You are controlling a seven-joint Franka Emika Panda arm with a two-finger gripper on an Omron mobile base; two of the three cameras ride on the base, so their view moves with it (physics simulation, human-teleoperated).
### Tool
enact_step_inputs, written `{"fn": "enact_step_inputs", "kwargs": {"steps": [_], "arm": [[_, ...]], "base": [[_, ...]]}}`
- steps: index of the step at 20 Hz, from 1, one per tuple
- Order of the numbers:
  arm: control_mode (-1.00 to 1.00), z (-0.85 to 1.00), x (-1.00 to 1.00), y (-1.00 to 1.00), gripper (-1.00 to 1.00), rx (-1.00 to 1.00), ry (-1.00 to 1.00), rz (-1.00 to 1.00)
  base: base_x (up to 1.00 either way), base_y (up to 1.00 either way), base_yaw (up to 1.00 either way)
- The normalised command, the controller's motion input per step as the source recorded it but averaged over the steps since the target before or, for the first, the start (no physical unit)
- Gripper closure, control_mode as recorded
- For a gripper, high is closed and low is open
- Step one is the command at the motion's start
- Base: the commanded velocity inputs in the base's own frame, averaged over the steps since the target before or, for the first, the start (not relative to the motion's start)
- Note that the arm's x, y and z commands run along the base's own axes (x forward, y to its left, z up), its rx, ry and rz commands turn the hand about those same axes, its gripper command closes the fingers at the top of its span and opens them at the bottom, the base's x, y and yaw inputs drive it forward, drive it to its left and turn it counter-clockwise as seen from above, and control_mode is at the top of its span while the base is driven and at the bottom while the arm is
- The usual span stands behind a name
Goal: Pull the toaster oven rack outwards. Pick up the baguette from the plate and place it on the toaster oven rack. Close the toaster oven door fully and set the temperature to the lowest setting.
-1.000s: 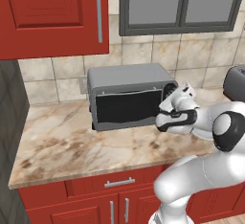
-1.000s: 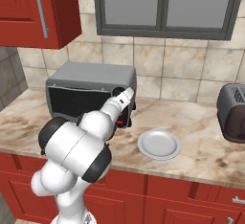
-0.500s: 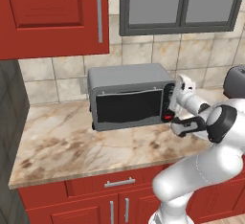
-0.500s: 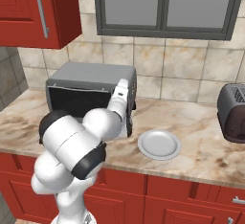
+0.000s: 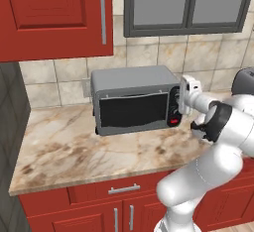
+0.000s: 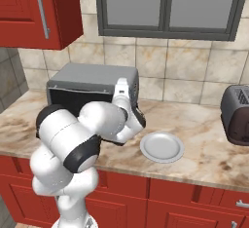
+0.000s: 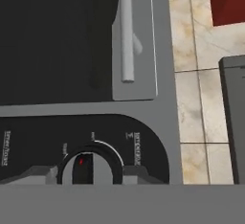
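The toaster oven point(image 5: 134, 99) sits at the far side of the counter point(image 5: 99, 149), door point(image 5: 131, 111) shut, the empty plate point(image 6: 162, 147) to its right. The gripper point(image 7: 91, 170) straddles the temperature dial point(image 7: 88, 163) — fingers spread, not yet pinching. A loose or off-centre grip could slip — leaving the setting unchanged.

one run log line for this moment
stage: setting temperature | toaster oven door: closed | gripper: at knob on control strip, fingers either side | plate: empty
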Motion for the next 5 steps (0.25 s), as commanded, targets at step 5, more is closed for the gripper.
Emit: {"fn": "enact_step_inputs", "kwargs": {"steps": [5], "arm": [[-1.00,0.00,0.00,0.76,1.00,-0.53,0.00,0.00]], "base": [[0.00,0.00,0.00]]}}
